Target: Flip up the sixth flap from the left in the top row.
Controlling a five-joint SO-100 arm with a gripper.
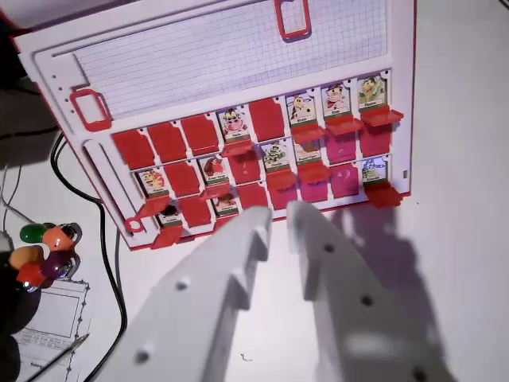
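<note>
A: Where is your hand (278, 216)?

B: Low in the wrist view, its 2 white fingers (238, 263) slightly parted and holding nothing, tips just below the red-and-white game board (238, 56) on the white counter (461, 159).

A: And the flap?

B: In the top row, the sixth flap (301, 108) from the wrist view's left shows a cartoon face.

The board (238, 56) is white with red trim and a pale grid-lined panel, its flaps (167, 142) red — several show cartoon portraits. The claw (277, 219) is plain white above a white worktop (461, 263) — a black cable (107, 255) and green, orange and red pieces (44, 251) lie alongside.
</note>
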